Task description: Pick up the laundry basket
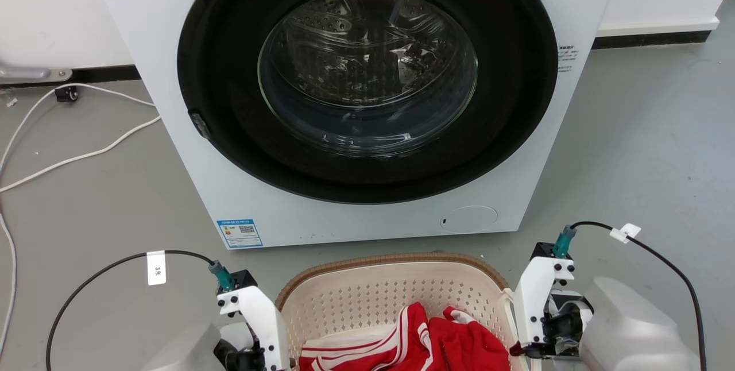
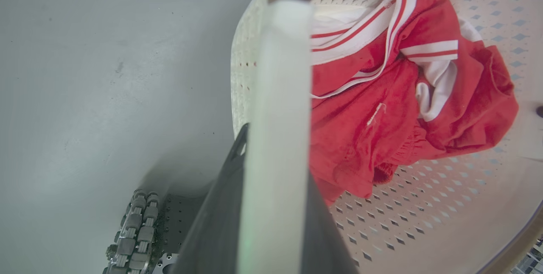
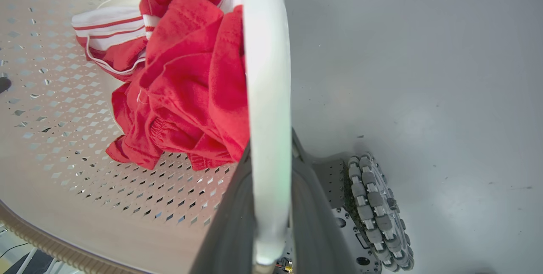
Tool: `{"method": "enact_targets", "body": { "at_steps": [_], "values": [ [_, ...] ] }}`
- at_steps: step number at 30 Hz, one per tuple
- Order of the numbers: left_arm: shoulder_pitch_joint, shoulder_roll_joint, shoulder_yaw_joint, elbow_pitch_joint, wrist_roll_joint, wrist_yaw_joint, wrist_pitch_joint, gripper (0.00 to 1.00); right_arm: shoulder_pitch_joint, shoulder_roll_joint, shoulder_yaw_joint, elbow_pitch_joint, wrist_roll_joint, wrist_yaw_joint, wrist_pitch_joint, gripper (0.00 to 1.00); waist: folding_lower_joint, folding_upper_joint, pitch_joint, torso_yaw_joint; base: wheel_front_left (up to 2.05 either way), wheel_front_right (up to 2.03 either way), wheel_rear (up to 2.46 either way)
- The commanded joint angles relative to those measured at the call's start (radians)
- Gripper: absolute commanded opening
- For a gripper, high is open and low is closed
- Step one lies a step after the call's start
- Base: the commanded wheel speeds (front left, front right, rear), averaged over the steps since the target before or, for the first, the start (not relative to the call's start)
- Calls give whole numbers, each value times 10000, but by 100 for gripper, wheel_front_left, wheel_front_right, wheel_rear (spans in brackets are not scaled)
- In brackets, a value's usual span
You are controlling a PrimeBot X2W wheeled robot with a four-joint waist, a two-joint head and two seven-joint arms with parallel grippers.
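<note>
— Where the head camera looks down, what sits before the robot?
— Basket (image 1: 390,259): cream, perforated, with a brown woven rim. It is at the bottom centre of that view, just in front of a white washer (image 1: 172,43) with a round glass door ringed in black. Grey floor (image 1: 631,147) lies to either side.
— What is inside it?
— Crumpled red garment (image 1: 459,342) with white stripes, lying on the basket's bottom.
— And the left gripper?
— Left gripper (image 2: 275,159) stands at the basket's left side. In its wrist view the two dark fingers press against the white left handle (image 2: 280,74), one on each side, clamped on it.
— The right one?
— Right gripper (image 3: 270,146) mirrors it at the basket's right side. Its fingers are closed tight on the white right handle (image 3: 265,74), which runs up between them.
— Is the basket off the floor?
— Cannot tell. Each wrist view shows bare floor beside the basket, and a roller wheel (image 2: 135,227) of the robot's base near the fingers.
</note>
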Motion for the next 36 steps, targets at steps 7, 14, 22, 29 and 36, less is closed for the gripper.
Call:
{"method": "enact_targets", "body": {
  "at_steps": [7, 14, 22, 29, 36],
  "values": [
    [42, -196, -7, -67, -193, -149, -59, 0, 166, 81, -143, -27, -11, 28, 180, 0, -1, 0, -1, -2, 0, 0, 0],
    [41, -193, -42, -29, -262, -148, -110, 0, 201, 96, -244, -27, -47, 28, 308, 0, -1, 0, 2, -12, 0, 0, 0],
    [-3, -162, -62, -20, -275, -146, -221, 0, 221, 54, -366, -25, -111, 28, 443, 0, -1, 0, -6, -31, 0, 0, 0],
    [-31, -169, -62, 8, -349, -145, -266, 0, 231, 52, -504, -24, -218, 28, 529, 0, -1, 0, -19, -43, 0, 0, 0],
    [20, -139, -97, -6, -404, -145, -304, 0, 182, 98, -644, -23, -331, 28, 570, 0, -1, 0, -2, -75, 0, 0, 0]
  ]
}}
